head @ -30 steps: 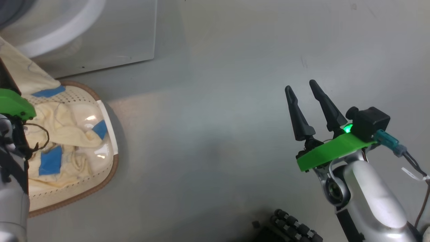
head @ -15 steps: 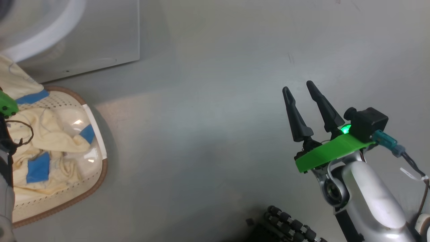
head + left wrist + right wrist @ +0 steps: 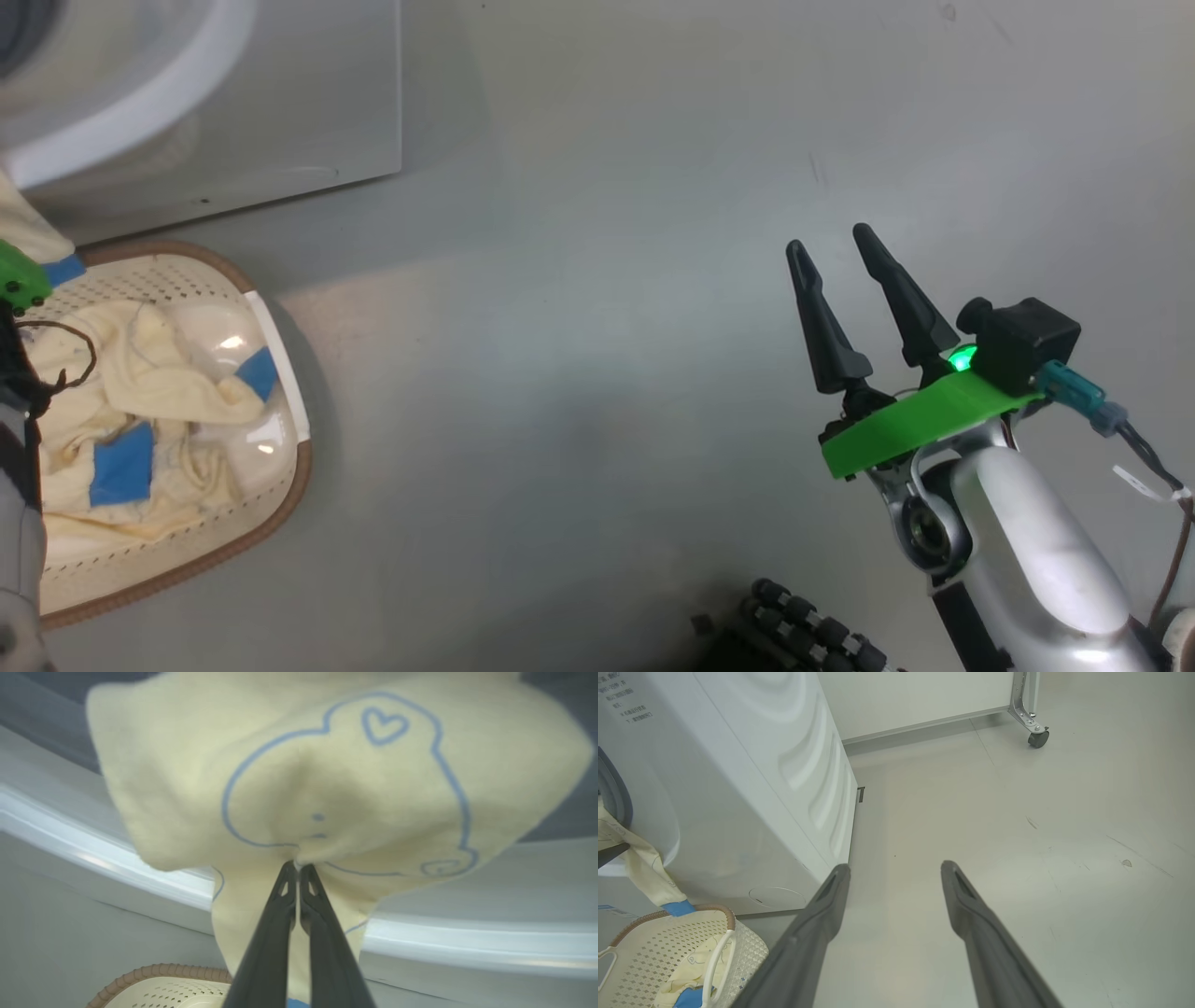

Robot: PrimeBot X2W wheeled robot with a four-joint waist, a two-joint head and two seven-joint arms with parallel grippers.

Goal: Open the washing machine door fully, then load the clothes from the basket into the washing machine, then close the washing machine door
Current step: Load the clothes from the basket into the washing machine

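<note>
Clothes: soft pale yellow cloth with blue bear outlines (image 3: 327, 788) fills the top and middle of the left wrist view. It hangs in front of the machine's white round front. More of it, with blue patches, lies in the basket.
Left hand (image 3: 296, 868): two dark fingers pressed together, pinching a fold of the cloth.
Right hand (image 3: 829, 237): right side of the head view, fingers spread apart, holding nothing, over the grey floor (image 3: 607, 373).
Basket: cream plastic basket with little holes and a brown rim (image 3: 280, 504) sits on the floor, lower left of the head view.
Washing machine: big white box (image 3: 308, 93), upper left of the head view, just above the basket.
</note>
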